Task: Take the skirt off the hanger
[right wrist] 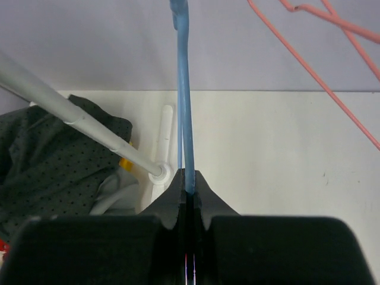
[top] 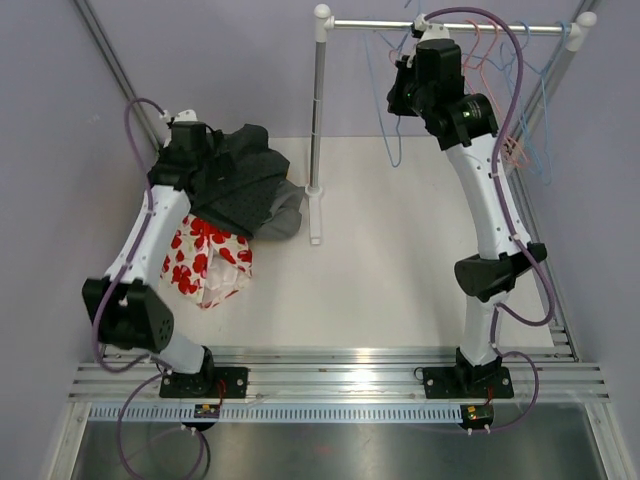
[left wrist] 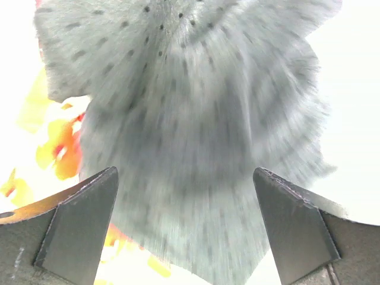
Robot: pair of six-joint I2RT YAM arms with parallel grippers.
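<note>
The dark dotted skirt (top: 245,185) lies crumpled on the table at the left, off the hanger. It fills the left wrist view (left wrist: 190,107), blurred. My left gripper (top: 207,152) is over its left part, jaws wide open (left wrist: 185,178), with the fabric below and between the fingers (left wrist: 83,225). My right gripper (top: 400,92) is up at the rack, shut on the lower part of a bare blue hanger (top: 394,145). The hanger's blue wire (right wrist: 184,119) runs straight into the closed jaws (right wrist: 189,178).
A white garment with red flowers (top: 205,265) and a grey one (top: 287,222) lie beside the skirt. The rack's white pole (top: 317,110) stands mid-table, its rod (top: 460,27) across the back. Pink and blue hangers (top: 520,150) hang at the right; a pink one (right wrist: 309,65) is near my right gripper.
</note>
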